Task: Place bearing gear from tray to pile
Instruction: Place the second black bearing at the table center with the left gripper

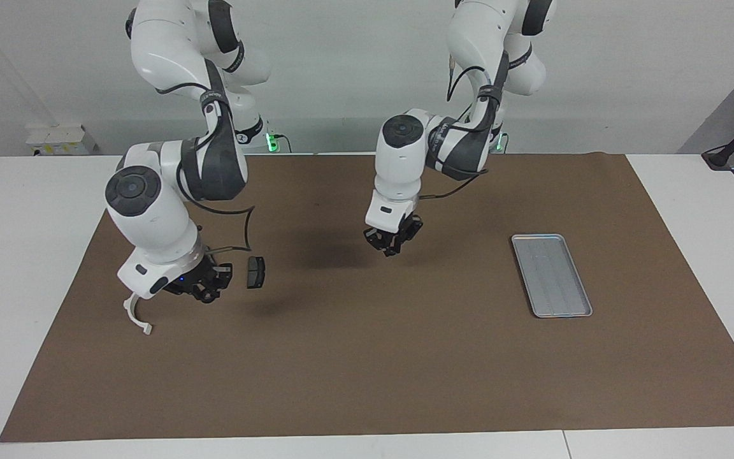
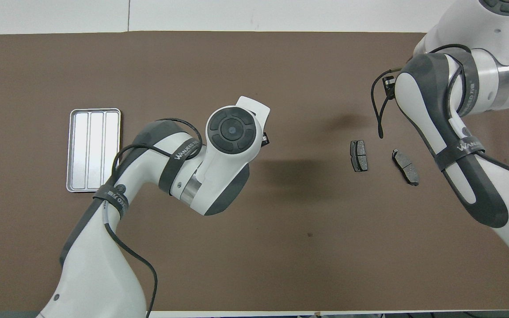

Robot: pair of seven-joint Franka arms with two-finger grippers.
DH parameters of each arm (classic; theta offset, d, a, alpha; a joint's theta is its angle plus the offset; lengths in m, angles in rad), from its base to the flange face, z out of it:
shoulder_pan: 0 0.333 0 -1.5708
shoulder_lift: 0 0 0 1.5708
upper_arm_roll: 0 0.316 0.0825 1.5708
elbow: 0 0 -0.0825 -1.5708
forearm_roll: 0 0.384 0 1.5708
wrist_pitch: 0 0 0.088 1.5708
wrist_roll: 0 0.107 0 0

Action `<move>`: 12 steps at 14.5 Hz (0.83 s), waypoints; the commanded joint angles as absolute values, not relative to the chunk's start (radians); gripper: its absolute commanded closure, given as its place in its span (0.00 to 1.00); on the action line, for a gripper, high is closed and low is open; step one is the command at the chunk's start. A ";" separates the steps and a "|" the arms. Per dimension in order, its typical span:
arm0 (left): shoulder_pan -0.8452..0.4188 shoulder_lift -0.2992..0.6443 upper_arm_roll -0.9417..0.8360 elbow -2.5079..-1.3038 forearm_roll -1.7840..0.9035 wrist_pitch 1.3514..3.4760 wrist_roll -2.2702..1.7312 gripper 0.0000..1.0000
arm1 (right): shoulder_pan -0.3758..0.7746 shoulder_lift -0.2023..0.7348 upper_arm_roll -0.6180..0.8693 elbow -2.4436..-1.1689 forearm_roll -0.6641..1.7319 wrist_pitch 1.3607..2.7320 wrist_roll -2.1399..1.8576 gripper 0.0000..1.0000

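Facing view: I see the left end effector (image 1: 394,241) over bare mat, apparently holding something, opening unclear; the right end effector (image 1: 209,284) sits by the pile (image 2: 359,155), grip unreadable; tray (image 1: 551,275) empty.

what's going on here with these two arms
Two Franka arms work over a brown mat. The silver tray at the left arm's end holds nothing. The left gripper hangs over bare mat mid-table, with no gear visible in it. The right gripper is raised near the pile at the right arm's end, beside a brake pad and the white half-ring bracket; a second brake pad lies close by. No bearing gear shows in either view.
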State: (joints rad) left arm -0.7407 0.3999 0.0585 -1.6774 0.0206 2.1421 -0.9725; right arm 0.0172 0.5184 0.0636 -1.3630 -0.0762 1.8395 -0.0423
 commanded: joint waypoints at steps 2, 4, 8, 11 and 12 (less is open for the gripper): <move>-0.758 0.449 0.080 -1.732 0.038 2.268 -0.997 1.00 | -0.028 0.503 0.078 -1.515 -0.080 2.015 -0.103 1.00; -0.756 0.448 0.084 -1.782 0.040 2.327 -0.997 1.00 | -0.038 0.520 0.077 -1.557 -0.080 2.098 -0.110 1.00; -0.752 0.448 0.089 -1.853 0.051 2.411 -0.997 1.00 | -0.066 0.583 0.078 -1.568 -0.080 2.193 -0.136 1.00; -0.742 0.448 0.089 -1.862 0.052 2.427 -0.996 0.43 | -0.075 0.591 0.078 -1.601 -0.080 2.255 -0.150 1.00; -0.742 0.446 0.089 -1.861 0.055 2.419 -0.991 0.00 | -0.077 0.592 0.078 -1.609 -0.080 2.272 -0.152 1.00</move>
